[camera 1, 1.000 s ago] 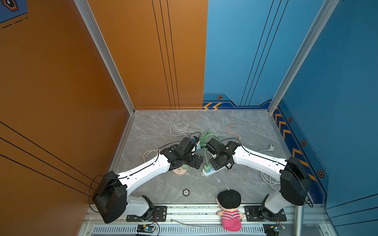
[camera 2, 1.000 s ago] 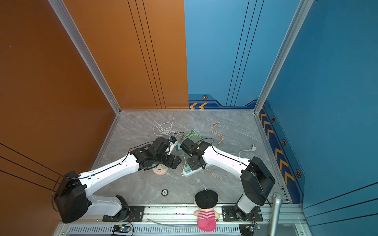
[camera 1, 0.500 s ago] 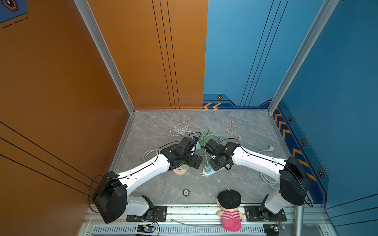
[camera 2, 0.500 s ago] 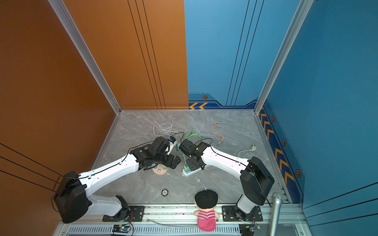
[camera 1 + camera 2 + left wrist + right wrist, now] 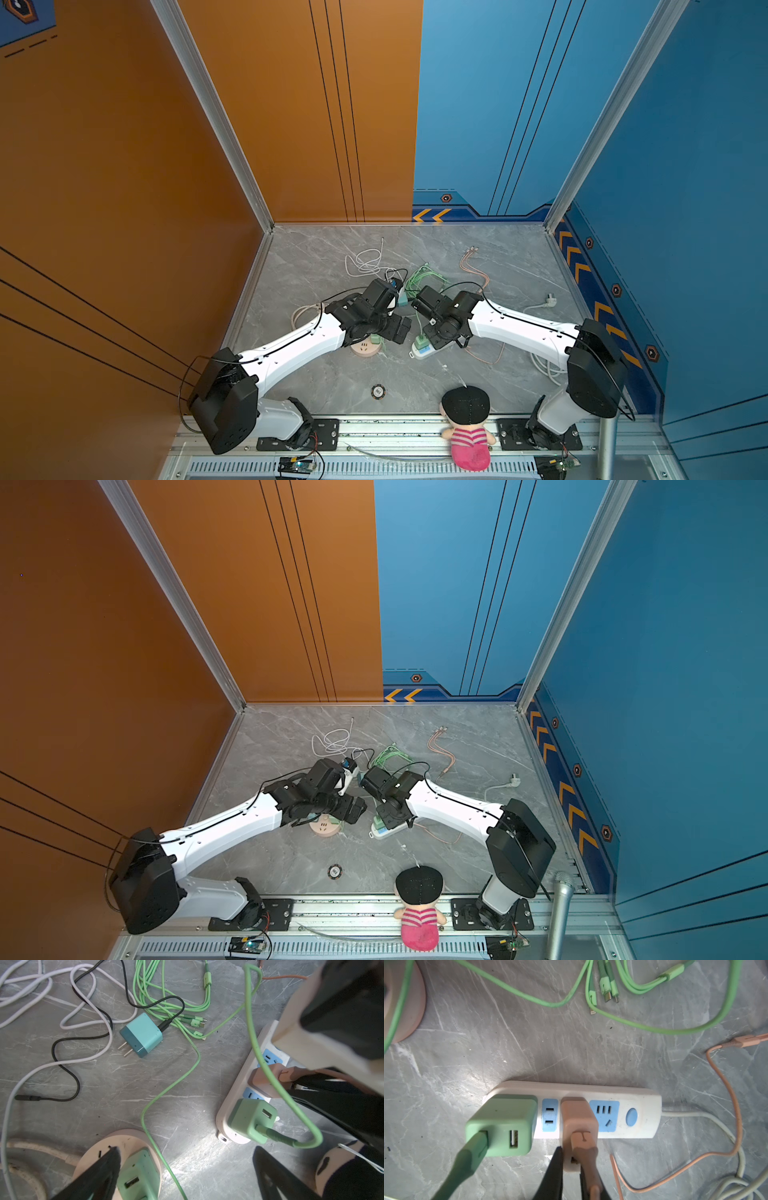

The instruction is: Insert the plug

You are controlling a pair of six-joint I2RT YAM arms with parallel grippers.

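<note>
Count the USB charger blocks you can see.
4: green charger and pink charger on the white strip, mint charger on the round socket, blue charger lying loose. Others may be hidden.

text: none legible | signs: orange chevrons [image 5: 440, 215] on wall trim [image 5: 498, 212] | floor disc [image 5: 377, 391]: maybe printed, unreadable

surface: grey marbled tabletop [image 5: 316, 257] | lying on it — white power strip [image 5: 645, 1109], round pink socket [image 5: 133, 1140], teal charger [image 5: 143, 1034], green cable bundle [image 5: 143, 993]
</note>
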